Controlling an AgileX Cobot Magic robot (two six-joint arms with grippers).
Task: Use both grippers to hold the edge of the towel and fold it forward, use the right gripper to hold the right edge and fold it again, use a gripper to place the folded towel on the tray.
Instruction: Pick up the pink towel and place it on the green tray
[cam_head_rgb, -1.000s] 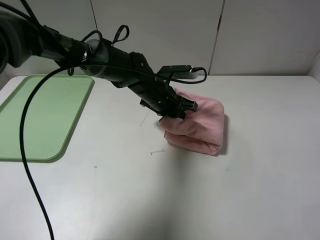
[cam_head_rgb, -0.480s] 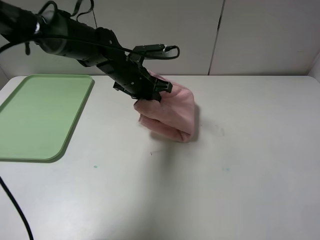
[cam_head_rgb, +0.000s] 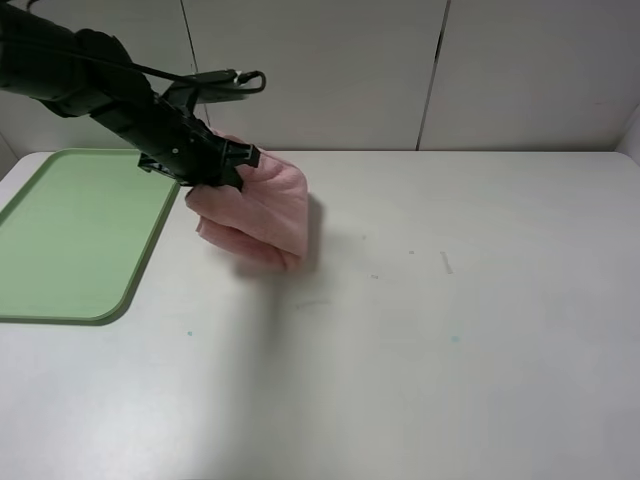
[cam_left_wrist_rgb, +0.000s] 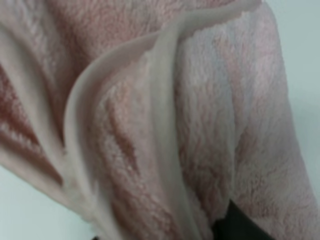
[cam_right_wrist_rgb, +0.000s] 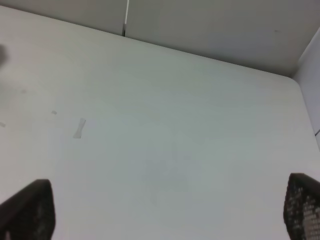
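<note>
Carrying the folded pink fleece towel (cam_head_rgb: 258, 208) clenched in my left hand (cam_head_rgb: 212, 168), I am holding it above the white table (cam_head_rgb: 450, 320). It is hanging just right of the flat green plastic tray (cam_head_rgb: 70, 235), which lies leftward.

The black left gripper (cam_head_rgb: 222, 172) is clamped on the upper edge of a folded pink fleecy towel (cam_head_rgb: 262, 210), which hangs from it above the white table (cam_head_rgb: 450, 300), just beside the flat light-green plastic tray (cam_head_rgb: 75, 235).
</note>
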